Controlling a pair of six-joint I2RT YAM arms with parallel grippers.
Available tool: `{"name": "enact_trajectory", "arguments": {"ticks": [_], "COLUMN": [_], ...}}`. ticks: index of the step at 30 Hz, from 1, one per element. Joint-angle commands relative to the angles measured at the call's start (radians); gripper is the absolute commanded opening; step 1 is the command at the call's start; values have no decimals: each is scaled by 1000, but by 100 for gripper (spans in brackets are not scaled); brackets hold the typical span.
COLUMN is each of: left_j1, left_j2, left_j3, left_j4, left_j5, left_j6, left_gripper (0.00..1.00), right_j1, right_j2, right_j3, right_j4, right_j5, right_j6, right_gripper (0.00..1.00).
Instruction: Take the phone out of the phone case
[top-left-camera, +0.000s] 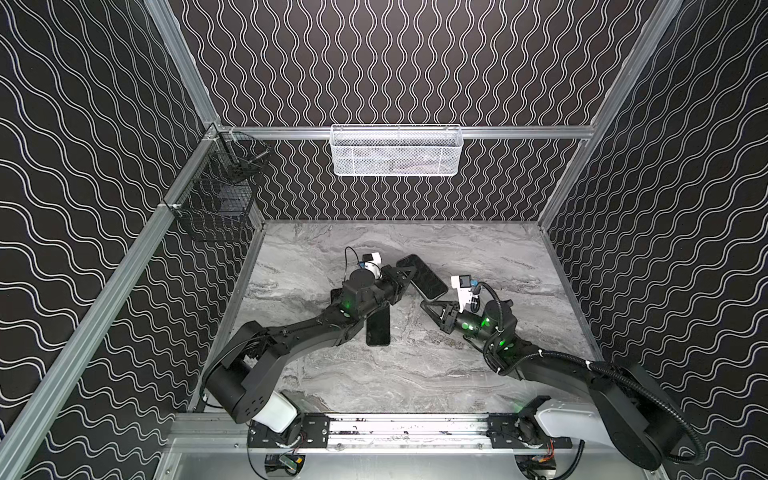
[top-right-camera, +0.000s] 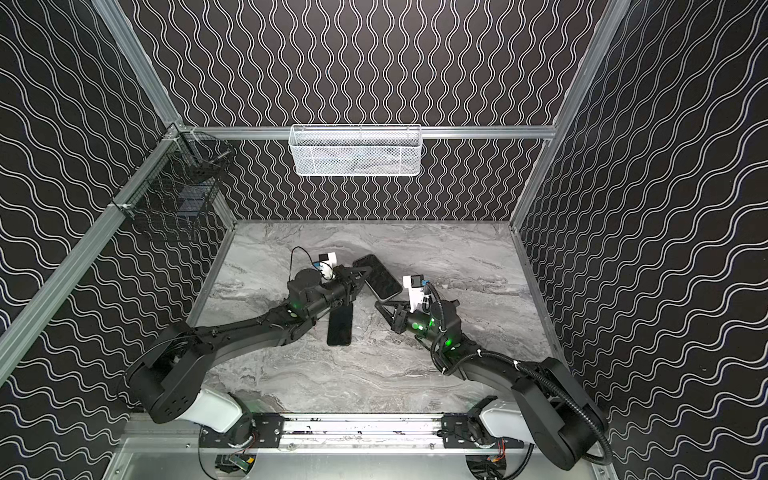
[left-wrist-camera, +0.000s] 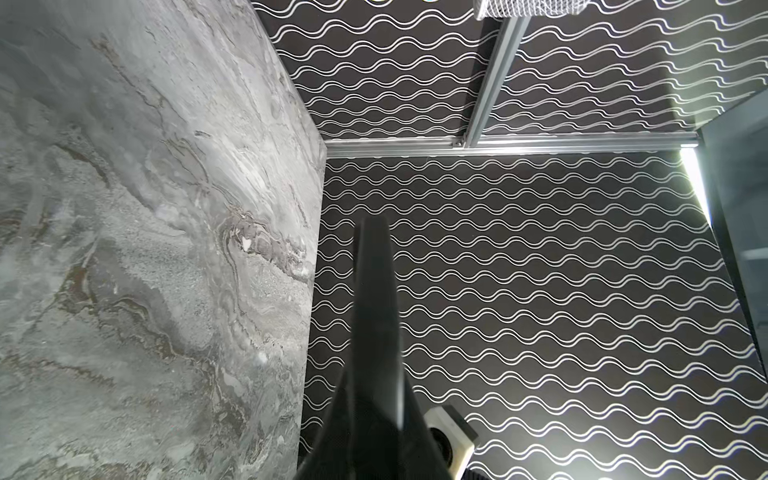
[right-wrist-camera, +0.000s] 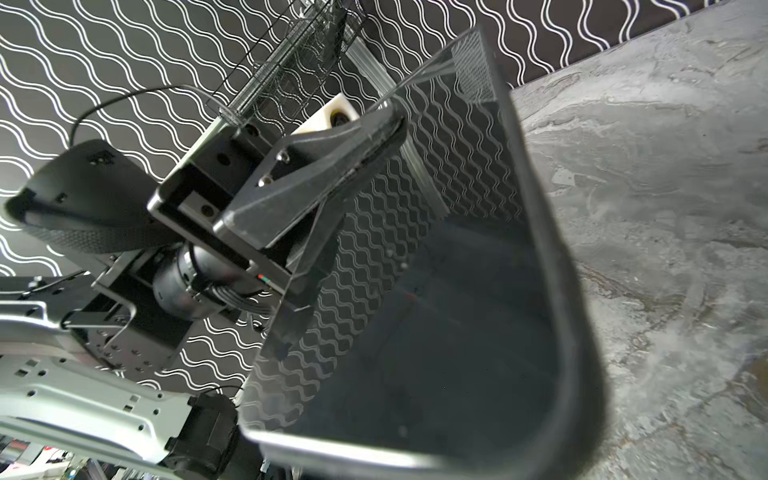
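In both top views the phone (top-left-camera: 423, 277) (top-right-camera: 379, 277) is held tilted above the middle of the bench (top-left-camera: 415, 374), toward the far side. It is clamped at its left edge by the jaws of the left gripper (top-left-camera: 409, 275). A second dark slab (top-left-camera: 378, 328) lies flat just nearer, partly under the left arm. The right gripper (top-left-camera: 428, 307) hovers near the phone, on its near side. Whether its jaws are apart cannot be told.

In the left wrist view the fingers (left-wrist-camera: 374, 299) are seen as one dark wedge.

In the right wrist view the wall pattern is mirrored in the phone's glossy face (right-wrist-camera: 436, 311). Whether the phone case surrounds it cannot be told.
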Motion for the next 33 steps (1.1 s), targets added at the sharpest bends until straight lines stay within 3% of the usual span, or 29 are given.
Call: {"name": "enact_trajectory", "arguments": {"ticks": [1, 7, 13, 20, 28, 30, 31, 33], "left_j1": [14, 63, 114, 157, 233, 237, 238, 240], "left_j2": [-1, -43, -108, -188, -156, -150, -148, -144], "left_j3": [10, 30, 82, 122, 289, 330, 352, 379], "left_j4": [48, -46, -223, -412, -611, -674, -720, -761], "left_j5": [35, 83, 136, 168, 399, 431, 437, 466], "left_j6": [48, 136, 290, 476, 732, 822, 869, 945], "left_gripper": [0, 0, 0, 0, 0, 0, 0, 0], "right_j1": [-1, -40, -182, -238, -242, -241, -241, -244], "right_j2": [-31, -105, -186, -255, -195, -148, -127, -92], "right_j3": [10, 20, 78, 258, 388, 459, 501, 555], "right_j4": [-5, -146, -334, -681, -794, -912, -994, -1072], "right_j5": [-68, -236, -413, -307, -231, -291, -258, -241], "right_j6": [-20, -68, -136, -320, -423, -600, -665, -686], "right_gripper": [21, 45, 62, 98, 96, 95, 96, 96]}}
